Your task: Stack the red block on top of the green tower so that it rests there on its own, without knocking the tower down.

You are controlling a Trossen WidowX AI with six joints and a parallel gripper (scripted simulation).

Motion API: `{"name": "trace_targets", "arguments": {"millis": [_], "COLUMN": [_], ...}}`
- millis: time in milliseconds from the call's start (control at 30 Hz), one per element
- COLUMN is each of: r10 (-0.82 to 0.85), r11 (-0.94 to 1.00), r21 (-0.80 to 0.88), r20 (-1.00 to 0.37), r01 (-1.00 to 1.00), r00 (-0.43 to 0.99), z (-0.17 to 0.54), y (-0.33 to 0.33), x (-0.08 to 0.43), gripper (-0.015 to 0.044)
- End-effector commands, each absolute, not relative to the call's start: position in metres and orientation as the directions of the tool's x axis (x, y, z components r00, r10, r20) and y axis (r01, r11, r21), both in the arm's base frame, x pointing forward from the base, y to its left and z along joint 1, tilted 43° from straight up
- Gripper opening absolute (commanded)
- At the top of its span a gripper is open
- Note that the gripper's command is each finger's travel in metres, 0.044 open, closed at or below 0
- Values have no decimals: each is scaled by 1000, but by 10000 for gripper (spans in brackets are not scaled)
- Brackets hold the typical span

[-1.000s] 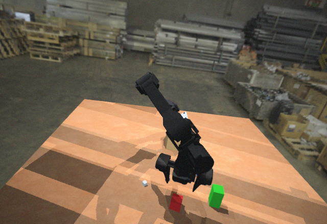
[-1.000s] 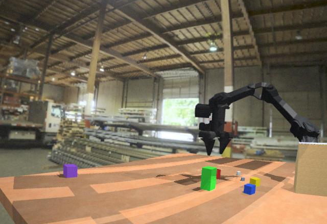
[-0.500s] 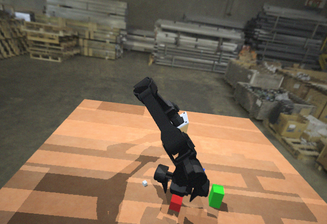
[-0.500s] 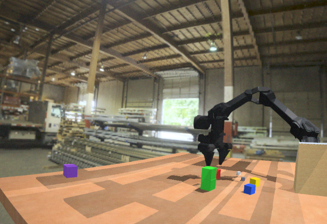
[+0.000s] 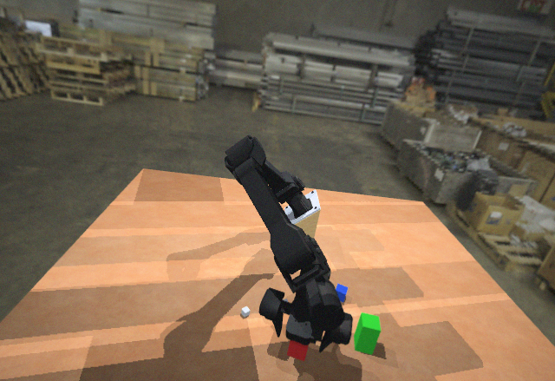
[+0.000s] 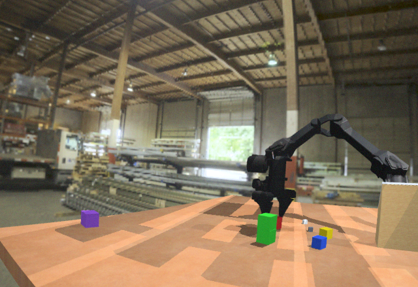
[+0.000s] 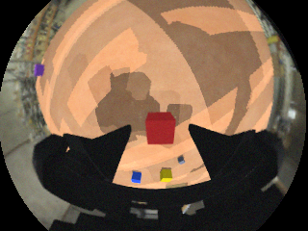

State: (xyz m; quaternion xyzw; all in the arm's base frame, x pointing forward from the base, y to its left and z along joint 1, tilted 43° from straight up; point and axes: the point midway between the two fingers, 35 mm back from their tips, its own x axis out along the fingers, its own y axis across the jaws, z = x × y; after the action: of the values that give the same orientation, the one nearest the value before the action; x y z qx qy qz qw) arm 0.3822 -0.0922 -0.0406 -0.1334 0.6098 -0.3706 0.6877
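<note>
The red block [image 5: 297, 351] [image 6: 279, 223] [image 7: 160, 131] sits on the table, partly hidden by the gripper in the top view and by the green tower in the exterior view. My gripper [image 5: 300, 343] [image 6: 273, 214] [image 7: 160, 127] is open and empty, pointing down just above the red block. In the wrist view the block shows between the two fingertips, with a gap on each side. The green tower [image 5: 367, 334] [image 6: 266, 229] stands upright, right of the gripper in the top view. It does not show in the wrist view.
A blue block [image 5: 341, 292] [image 6: 319, 242] [image 7: 137, 177], a yellow block [image 6: 326, 233] [image 7: 166, 175], a small white cube [image 5: 244, 312] [image 6: 304, 221] and a small dark cube [image 6: 310, 229] [image 7: 181, 159] lie toward the arm's base. A purple block [image 6: 89, 218] [image 7: 38, 70] sits far off.
</note>
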Motion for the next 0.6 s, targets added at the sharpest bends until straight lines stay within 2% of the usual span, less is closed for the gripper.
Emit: {"name": "trace_targets", "arguments": {"millis": [0, 567], "r10": [-677, -677], "r11": [687, 686], "r21": [-645, -646], "r20": [-736, -735], "r01": [334, 334], "r00": [-30, -30], "z": [-49, -58], "y": [-97, -106], "x": [378, 377], "gripper": [440, 440]}}
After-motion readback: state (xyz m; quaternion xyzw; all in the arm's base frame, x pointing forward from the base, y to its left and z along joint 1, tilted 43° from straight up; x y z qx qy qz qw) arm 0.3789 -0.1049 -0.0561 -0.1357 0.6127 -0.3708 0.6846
